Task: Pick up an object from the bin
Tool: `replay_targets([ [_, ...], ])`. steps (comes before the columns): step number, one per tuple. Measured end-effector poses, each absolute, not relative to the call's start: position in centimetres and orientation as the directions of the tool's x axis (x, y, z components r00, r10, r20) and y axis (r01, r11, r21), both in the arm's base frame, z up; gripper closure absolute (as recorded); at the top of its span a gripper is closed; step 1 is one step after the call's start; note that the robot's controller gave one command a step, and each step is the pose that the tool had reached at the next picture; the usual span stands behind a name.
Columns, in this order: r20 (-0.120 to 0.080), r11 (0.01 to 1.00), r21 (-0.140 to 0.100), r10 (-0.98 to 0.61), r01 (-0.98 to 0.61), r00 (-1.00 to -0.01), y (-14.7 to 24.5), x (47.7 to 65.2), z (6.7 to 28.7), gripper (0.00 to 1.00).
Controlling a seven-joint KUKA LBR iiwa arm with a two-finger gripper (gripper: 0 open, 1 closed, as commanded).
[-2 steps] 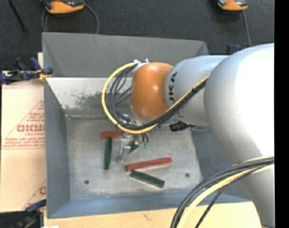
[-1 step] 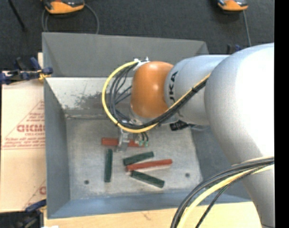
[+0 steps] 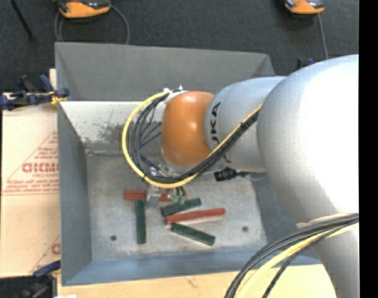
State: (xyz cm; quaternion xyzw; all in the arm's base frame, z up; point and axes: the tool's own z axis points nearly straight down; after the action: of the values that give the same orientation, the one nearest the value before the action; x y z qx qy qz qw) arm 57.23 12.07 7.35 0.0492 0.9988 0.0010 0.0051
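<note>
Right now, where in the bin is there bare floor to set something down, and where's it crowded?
Bare floor lies between the bin's left wall and the lone dark green stick, and in the right front corner beyond the long red stick. The middle, under the arm's wrist, is crowded with sticks.

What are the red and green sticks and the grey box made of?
The red stick and green stick look like matte plastic or painted wood, with flat, even colour and no shine. I can't tell which. The grey bin looks like dull sheet metal, with folded walls and scuffed speckles.
</note>
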Motion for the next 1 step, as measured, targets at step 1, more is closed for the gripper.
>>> replay_targets([
  [1,-0.002,0.981,-0.002,-0.192,-0.192,-0.981,9.60,54.75,9.02,1.00],
])
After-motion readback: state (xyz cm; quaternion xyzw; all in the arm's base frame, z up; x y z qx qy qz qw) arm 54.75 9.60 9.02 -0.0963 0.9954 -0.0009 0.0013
